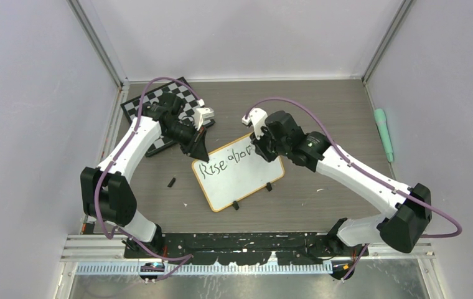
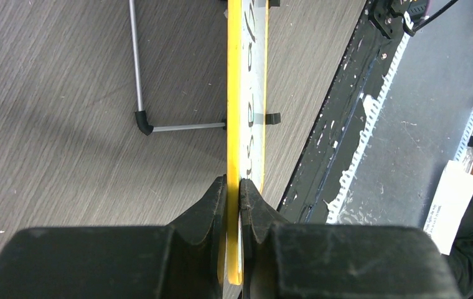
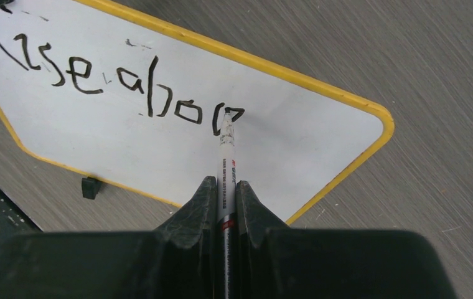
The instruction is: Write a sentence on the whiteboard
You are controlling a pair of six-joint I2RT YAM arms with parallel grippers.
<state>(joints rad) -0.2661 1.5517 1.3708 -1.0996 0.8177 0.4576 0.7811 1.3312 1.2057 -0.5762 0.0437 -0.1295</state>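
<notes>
We see the left end effector [image 2: 233, 185], reaching inward, clamping the whiteboard [image 1: 240, 180] (long axis diagonal); the right end effector [image 3: 221, 185] clamps a marker [image 3: 226, 156].

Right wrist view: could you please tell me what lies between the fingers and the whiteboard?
A marker, gripped by the right fingers, its tip at the whiteboard; the right wrist view shows it.

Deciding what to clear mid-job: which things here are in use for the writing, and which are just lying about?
In use: whiteboard, left hand gripping its edge, marker in right hand, written words.
Lying about: chessboard, green pen, small black piece.
</notes>
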